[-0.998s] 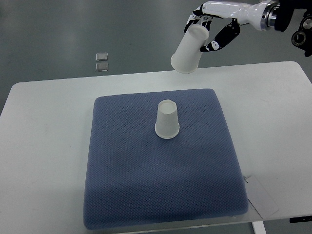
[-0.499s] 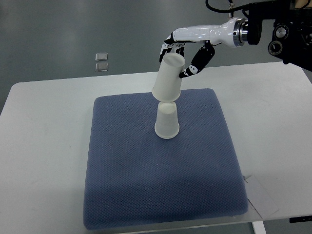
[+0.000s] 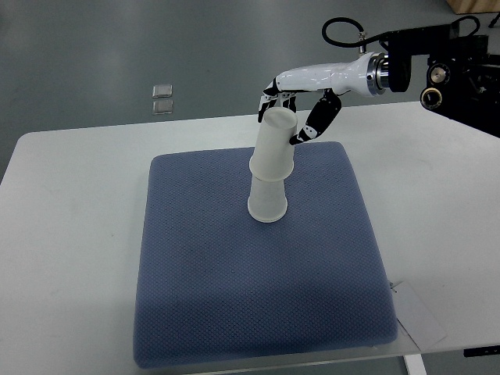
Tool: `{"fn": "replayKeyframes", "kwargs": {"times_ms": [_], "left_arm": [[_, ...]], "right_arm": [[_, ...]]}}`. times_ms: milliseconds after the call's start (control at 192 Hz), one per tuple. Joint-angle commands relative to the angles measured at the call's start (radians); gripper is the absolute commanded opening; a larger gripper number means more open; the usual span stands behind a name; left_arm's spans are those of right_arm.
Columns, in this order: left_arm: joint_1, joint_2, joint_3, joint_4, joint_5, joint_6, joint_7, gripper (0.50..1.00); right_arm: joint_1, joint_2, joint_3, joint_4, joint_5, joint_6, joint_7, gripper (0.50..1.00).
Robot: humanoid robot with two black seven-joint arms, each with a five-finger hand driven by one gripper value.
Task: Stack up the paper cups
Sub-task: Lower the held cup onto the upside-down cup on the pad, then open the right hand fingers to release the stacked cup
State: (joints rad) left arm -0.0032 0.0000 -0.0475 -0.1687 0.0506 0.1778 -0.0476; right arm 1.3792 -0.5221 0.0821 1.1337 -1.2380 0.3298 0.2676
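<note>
White upper cup, inverted, pinched near its base by my right hand; mouth just over lower cup on blue mat, mid-bench. Step: seating. Next: straighten tilt, press down, let go.

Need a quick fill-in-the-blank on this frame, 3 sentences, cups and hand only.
1. The held cup is gripped by the ____ hand.
2. Both cups are turned mouth ____, the held one over the standing cup.
3. The standing cup rests on a ____ pad.

Missing words: right; down; blue
</note>
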Motion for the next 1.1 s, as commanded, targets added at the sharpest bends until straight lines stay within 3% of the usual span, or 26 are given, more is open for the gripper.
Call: {"fn": "replayKeyframes", "kwargs": {"times_ms": [0, 837, 863, 972, 1034, 1096], "left_arm": [[-0.001, 0.0, 0.0, 0.0, 0.0, 0.0, 0.0, 1.0], [0.0, 0.0, 0.0, 0.0, 0.0, -0.001, 0.0, 1.0], [0.0, 0.0, 0.0, 0.0, 0.0, 0.0, 0.0, 1.0], [0.0, 0.0, 0.0, 0.0, 0.0, 0.0, 0.0, 1.0], [0.0, 0.0, 0.0, 0.0, 0.0, 0.0, 0.0, 1.0], [0.0, 0.0, 0.0, 0.0, 0.0, 0.0, 0.0, 1.0]], "right_arm": [[-0.006, 0.001, 0.001, 0.0, -0.003, 0.0, -0.002, 0.5], [-0.06, 0.057, -0.001, -0.002, -0.018, -0.044, -0.007, 0.5], [-0.06, 0.057, -0.001, -0.002, -0.018, -0.049, -0.007, 0.588], [-0.065, 0.056, 0.001, -0.002, -0.02, -0.054, -0.007, 0.78], [-0.065, 0.056, 0.002, -0.003, -0.02, -0.054, -0.007, 0.858], [-0.065, 0.054, 0.004, -0.005, -0.02, -0.054, -0.007, 0.903]]}}
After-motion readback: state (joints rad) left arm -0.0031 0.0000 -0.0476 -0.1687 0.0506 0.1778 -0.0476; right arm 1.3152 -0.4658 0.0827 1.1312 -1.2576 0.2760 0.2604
